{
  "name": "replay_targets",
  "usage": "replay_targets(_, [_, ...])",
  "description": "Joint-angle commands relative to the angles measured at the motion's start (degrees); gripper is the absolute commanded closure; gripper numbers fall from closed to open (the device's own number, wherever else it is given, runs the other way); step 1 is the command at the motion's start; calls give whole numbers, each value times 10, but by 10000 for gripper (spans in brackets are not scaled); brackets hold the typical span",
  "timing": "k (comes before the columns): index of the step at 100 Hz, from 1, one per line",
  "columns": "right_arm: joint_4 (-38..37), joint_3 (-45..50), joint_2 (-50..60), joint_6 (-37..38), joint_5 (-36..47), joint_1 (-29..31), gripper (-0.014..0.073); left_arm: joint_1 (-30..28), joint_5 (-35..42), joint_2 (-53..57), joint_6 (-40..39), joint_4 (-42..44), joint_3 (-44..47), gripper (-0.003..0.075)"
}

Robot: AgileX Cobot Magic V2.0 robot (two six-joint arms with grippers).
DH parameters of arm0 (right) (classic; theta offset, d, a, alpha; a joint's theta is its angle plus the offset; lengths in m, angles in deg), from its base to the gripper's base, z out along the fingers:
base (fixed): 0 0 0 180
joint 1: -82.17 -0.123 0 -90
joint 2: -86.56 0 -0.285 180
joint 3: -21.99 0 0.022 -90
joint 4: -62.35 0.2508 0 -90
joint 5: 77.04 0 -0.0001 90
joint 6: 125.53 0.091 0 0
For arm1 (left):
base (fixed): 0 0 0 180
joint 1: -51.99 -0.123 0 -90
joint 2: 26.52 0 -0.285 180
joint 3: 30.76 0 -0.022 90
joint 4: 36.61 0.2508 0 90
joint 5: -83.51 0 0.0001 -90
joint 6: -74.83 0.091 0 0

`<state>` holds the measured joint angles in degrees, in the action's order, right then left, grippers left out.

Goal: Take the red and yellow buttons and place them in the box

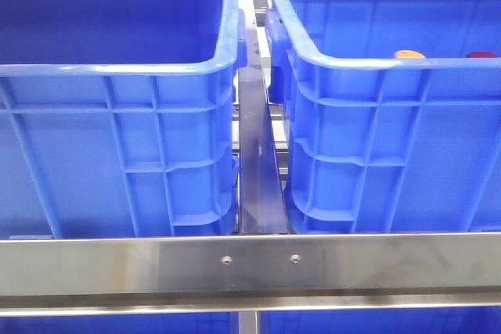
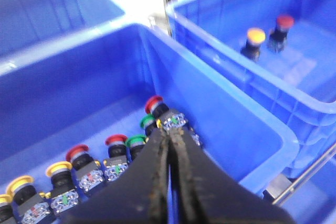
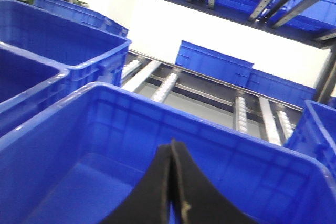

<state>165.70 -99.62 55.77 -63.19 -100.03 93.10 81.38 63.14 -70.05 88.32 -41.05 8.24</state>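
Observation:
The box (image 1: 354, 62) is the right blue crate. An orange-yellow button (image 1: 409, 54) and a dark red button (image 1: 481, 55) show just above its near rim. In the left wrist view both stand upright on that crate's floor, yellow (image 2: 255, 37) beside red (image 2: 284, 23). My left gripper (image 2: 170, 129) is shut and empty, above the left crate (image 2: 220, 103), over a row of buttons. My right gripper (image 3: 172, 145) is shut and empty over a blue crate (image 3: 131, 95); no buttons show there. Neither gripper shows in the front view.
The left crate (image 1: 117, 68) holds a row of red (image 2: 77, 152), green (image 2: 135, 141) and yellow (image 2: 58, 169) push buttons along its floor. A metal rail (image 1: 250, 263) crosses in front of both crates. More blue crates and roller racks (image 3: 241, 114) stand behind.

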Motion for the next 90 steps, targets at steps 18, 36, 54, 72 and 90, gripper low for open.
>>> replay_targets(18, [65, 41, 46, 1, -50, 4, 662, 4, 61, 100, -6, -3, 69, 740])
replay_targets(36, [65, 53, 53, 1, -47, 4, 662, 4, 58, 134, -6, -3, 93, 740])
replay_targets(54, [65, 53, 53, 1, -47, 4, 662, 4, 50, 136, -6, -3, 93, 740])
replay_targets(72, [65, 53, 53, 1, -48, 4, 662, 4, 50, 136, -6, -3, 93, 740])
replay_targets(90, [65, 53, 53, 1, -48, 4, 662, 4, 50, 136, -6, -3, 93, 740])
